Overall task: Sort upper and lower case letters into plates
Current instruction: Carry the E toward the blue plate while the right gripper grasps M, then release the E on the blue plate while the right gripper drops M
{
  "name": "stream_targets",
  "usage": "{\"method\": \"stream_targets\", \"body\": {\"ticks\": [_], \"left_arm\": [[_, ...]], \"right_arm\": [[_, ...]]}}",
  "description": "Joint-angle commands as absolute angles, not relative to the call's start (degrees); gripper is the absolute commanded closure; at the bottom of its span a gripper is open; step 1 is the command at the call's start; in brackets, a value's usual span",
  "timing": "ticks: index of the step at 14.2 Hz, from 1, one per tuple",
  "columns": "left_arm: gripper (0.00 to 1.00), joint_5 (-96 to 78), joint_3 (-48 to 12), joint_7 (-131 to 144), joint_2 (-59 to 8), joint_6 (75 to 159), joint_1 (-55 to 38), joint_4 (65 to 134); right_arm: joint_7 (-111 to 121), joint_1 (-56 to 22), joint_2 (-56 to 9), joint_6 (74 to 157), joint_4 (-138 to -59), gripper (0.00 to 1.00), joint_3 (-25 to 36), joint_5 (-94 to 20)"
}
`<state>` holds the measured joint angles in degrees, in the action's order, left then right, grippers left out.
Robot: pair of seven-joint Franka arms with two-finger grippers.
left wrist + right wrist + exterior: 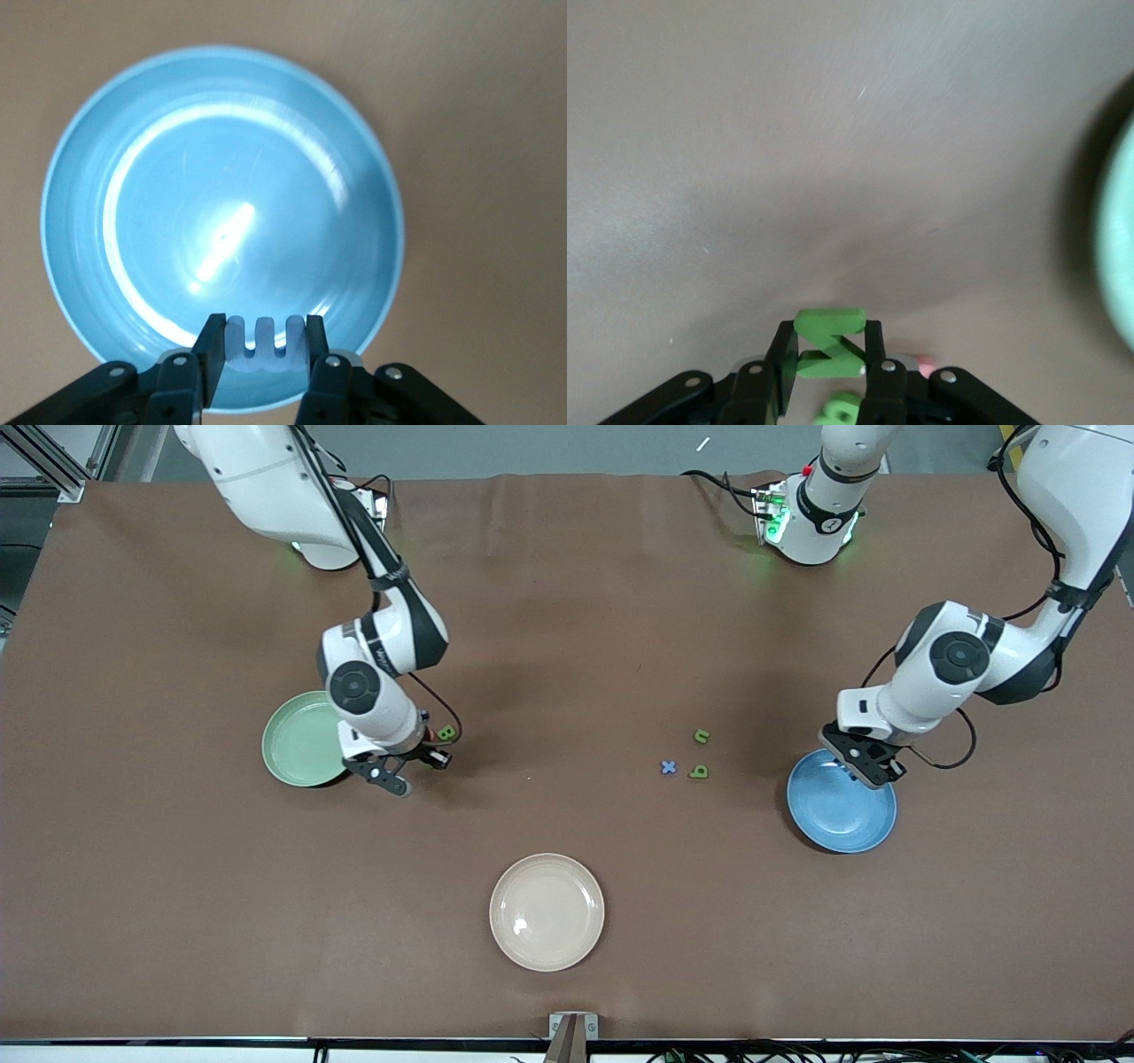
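My left gripper [873, 771] [262, 350] hangs over the rim of the bright blue plate [842, 815] [221, 221], shut on a pale blue three-pronged letter [262, 343]. Nothing lies in that plate. My right gripper [390, 777] [829, 354] is shut on a green Z-shaped letter [829, 341], just beside the mint green plate [299, 740] [1118, 257]. A green B [447, 733] [842, 409] lies on the table close to that gripper, with a small red piece [926, 363] next to it. A green n [702, 735], a blue x [669, 767] and a green b [699, 771] lie loose near the blue plate.
A cream-white plate [547, 911] sits near the front edge, midway between the arms. The brown table cover [567, 646] stretches bare between the two groups of letters.
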<state>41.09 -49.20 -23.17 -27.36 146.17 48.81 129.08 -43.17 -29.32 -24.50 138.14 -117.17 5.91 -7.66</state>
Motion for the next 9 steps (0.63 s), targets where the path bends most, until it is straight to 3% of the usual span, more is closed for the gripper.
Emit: {"method": "stream_targets", "body": {"ticks": [1, 5, 9], "left_arm": [[0.78, 42.2, -48.0, -25.0, -30.6, 145.5, 49.0, 127.0], [0.78, 45.1, -46.7, -25.0, -32.0, 145.5, 48.9, 125.8], [0.77, 46.2, -45.8, -25.2, -33.6, 145.5, 48.8, 124.9]], "right_arm": [[-31.8, -22.6, -15.8, 132.3, -121.2, 1.0, 5.3, -8.1], [-17.9, -14.7, -9.7, 132.7, -129.4, 1.0, 5.4, -8.0], [-9.8, -9.6, -9.1, 138.8, -136.9, 1.0, 5.4, -7.9]]}}
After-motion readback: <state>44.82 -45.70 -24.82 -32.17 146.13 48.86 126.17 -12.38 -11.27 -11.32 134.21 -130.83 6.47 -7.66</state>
